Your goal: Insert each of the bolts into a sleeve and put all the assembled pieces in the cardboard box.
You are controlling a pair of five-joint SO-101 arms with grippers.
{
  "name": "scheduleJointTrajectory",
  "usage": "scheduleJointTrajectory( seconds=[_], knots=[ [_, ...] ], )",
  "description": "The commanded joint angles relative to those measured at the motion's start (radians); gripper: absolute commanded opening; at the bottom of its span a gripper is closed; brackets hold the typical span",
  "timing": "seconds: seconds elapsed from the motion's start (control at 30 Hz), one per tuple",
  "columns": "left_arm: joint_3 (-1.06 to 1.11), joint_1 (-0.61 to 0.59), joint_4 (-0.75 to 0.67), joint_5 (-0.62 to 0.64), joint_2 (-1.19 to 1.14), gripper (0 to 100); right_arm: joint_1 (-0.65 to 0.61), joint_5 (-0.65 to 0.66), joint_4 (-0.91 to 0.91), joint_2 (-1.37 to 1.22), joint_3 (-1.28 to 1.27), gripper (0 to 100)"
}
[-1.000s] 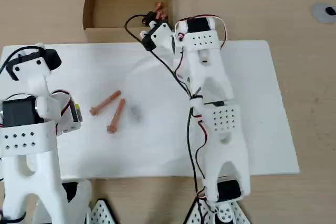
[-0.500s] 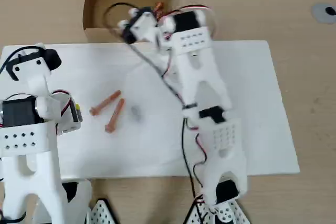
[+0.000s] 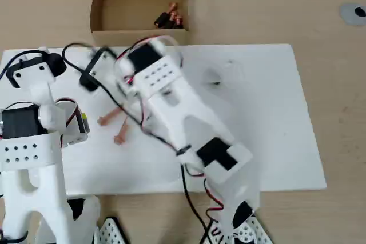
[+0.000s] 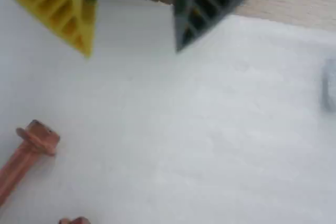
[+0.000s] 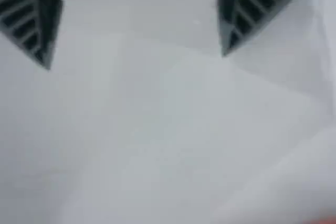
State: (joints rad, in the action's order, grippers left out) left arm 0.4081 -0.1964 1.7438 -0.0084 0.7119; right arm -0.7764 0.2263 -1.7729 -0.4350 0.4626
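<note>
The cardboard box point(image 3: 108, 10) stands at the back of the table with dark-sleeved copper bolts point(image 3: 169, 18) lying in its right corner. Two bare copper bolts point(image 3: 110, 116) lie on the white mat point(image 3: 269, 135), partly under my right arm. My right gripper point(image 3: 93, 70) hangs over the mat's left part, open and empty point(image 5: 136, 59). My left gripper point(image 3: 80, 128) sits low at the left, open point(image 4: 131, 50), with one bolt point(image 4: 29, 153) and the head of another point(image 4: 73, 220) close by. A grey sleeve point(image 4: 329, 85) shows at the edge of the left wrist view.
A small grey piece point(image 3: 214, 78) rests on the mat's back right part. My right arm point(image 3: 183, 124) crosses the mat diagonally. Bare wooden table point(image 3: 331, 84) runs along the right side, with a round grey fitting point(image 3: 353, 13) at its far corner.
My right arm swung from the box's front corner leftward across the mat. The sleeved bolt it carried now lies in the box. The left arm stayed still.
</note>
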Motion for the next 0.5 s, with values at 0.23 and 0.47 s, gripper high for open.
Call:
scheduleJointTrajectory(
  seconds=[0.23,0.47],
  knots=[
    [-0.052,-0.012,0.008,-0.003,0.01,11,0.097,-0.038,0.023,0.07,0.039,24.9],
    [-0.052,-0.012,0.008,-0.005,0.01,11,0.331,0.043,0.005,0.07,0.12,31.7]
  ],
)
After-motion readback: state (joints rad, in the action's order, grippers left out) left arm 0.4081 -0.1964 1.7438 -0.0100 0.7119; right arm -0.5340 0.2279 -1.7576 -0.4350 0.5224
